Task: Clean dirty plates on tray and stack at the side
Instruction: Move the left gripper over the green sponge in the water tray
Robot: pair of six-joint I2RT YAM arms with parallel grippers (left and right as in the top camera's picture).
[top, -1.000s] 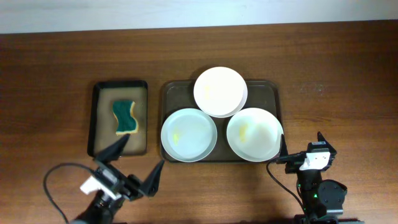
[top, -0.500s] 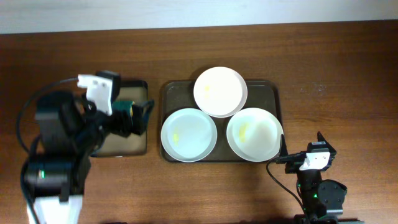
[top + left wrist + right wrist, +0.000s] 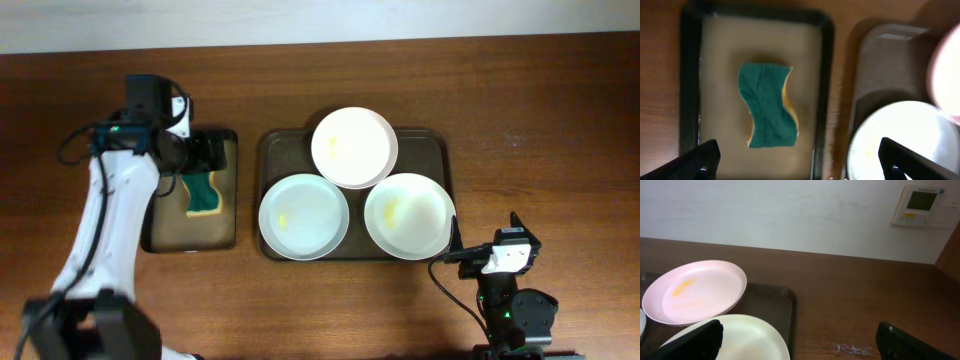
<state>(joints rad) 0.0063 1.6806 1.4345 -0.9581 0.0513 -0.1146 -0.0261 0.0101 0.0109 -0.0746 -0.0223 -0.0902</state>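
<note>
Three white plates lie on the large dark tray: a back one, a front left one and a front right one, each with a faint yellow smear. My left gripper is open and empty above the green sponge. In the left wrist view the open jaws frame the sponge, with the front left plate at right. My right gripper is open and empty at the tray's front right corner. The right wrist view shows the front right plate and the back plate.
The sponge lies in a small narrow black tray left of the large tray; its rim shows in the left wrist view. Bare brown table lies to the right. A wall with a control panel stands behind.
My left arm has swung from the table's front edge back to above the small black tray and the sponge. The right arm and the plates have not moved.
</note>
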